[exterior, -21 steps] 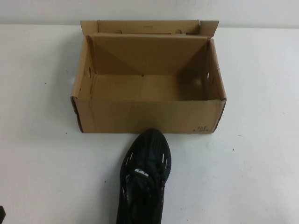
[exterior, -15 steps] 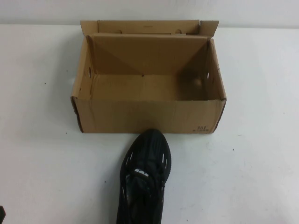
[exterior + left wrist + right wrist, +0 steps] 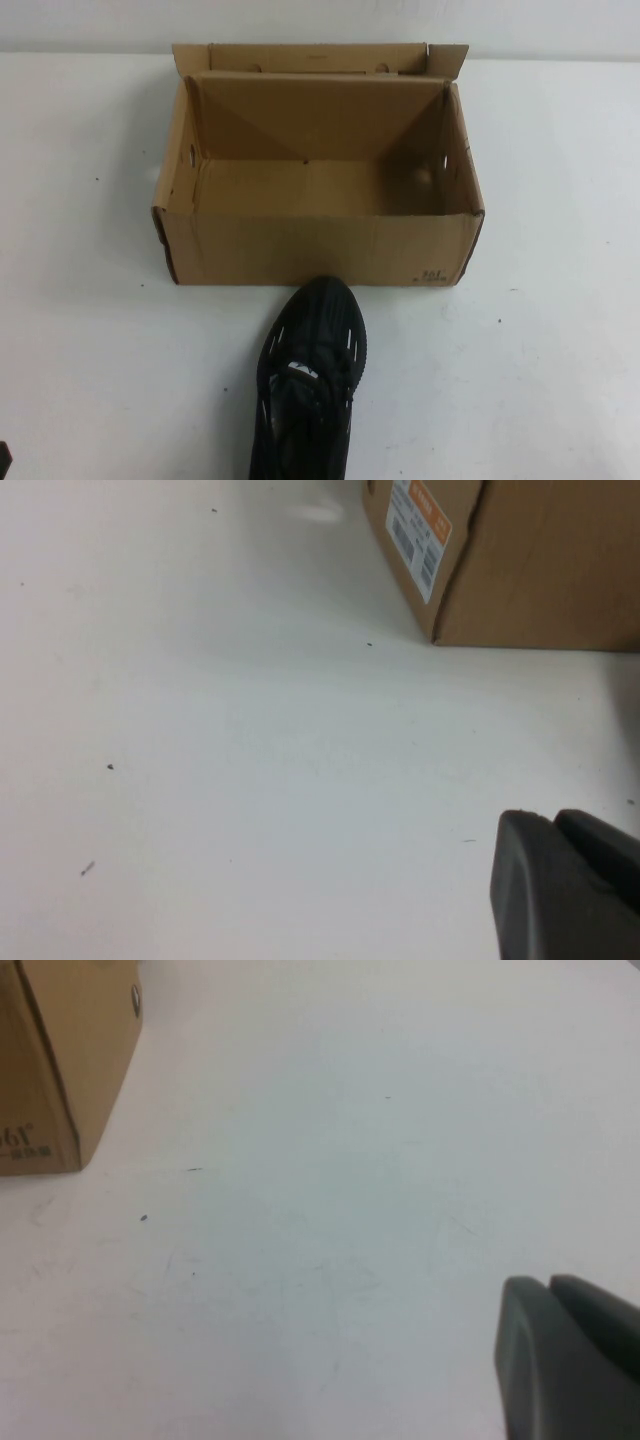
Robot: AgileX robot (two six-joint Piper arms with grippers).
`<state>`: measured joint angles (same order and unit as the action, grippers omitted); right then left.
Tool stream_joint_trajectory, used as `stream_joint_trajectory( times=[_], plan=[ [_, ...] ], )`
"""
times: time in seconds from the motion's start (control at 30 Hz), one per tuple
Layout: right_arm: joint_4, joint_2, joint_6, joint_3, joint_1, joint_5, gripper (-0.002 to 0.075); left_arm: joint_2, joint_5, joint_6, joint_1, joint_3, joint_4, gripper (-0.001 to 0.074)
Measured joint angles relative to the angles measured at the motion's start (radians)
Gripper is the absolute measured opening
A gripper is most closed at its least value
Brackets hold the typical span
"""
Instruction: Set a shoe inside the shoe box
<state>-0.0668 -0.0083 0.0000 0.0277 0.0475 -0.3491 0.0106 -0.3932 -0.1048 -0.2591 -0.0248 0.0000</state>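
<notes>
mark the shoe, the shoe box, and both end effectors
shoe (image 3: pixel 312 375): high view, laced upper.
shoe box (image 3: pixel 315 248): high view, near outer wall.
left end effector (image 3: pixel 565 885): left wrist view, dark finger at frame corner, over bare table.
right end effector (image 3: pixel 565 1355): right wrist view, dark finger at frame corner, over bare table.

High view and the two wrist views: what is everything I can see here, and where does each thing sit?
shoe box: one, brown cardboard, lid flap open, at the far middle of the table; nothing inside it.
label: one, white and orange, on an end wall of the shoe box.
shoe: one, black, on the table at the near side, toe close to the box's front wall.
table: one, white, under everything.
left end effector: dark part at the left wrist view's edge, over bare table near the box's corner.
right end effector: dark part, over bare table beside the box.
</notes>
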Motion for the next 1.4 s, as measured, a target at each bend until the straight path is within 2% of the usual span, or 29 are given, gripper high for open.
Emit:
stream_joint_trajectory(
  times=[0.43,1.13,1.3,1.4],
  plan=[
    [0.0,0.0,0.0,0.0,0.0,0.0,-0.0017,0.0,0.0,0.006,0.0,0.0,0.065,-0.0001],
    [-0.005,0.0,0.0,0.0,0.0,0.049,-0.0017,0.0,0.032,0.006,0.0,0.0,0.069,-0.0001],
    [-0.007,0.0,0.0,0.0,0.0,0.079,-0.0017,0.0,0.105,0.006,0.0,-0.002,0.069,-0.0001],
    [-0.009,0.0,0.0,0.0,0.0,0.161,-0.0017,0.0,0.206,0.006,0.0,-0.002,0.069,-0.0001]
  ],
)
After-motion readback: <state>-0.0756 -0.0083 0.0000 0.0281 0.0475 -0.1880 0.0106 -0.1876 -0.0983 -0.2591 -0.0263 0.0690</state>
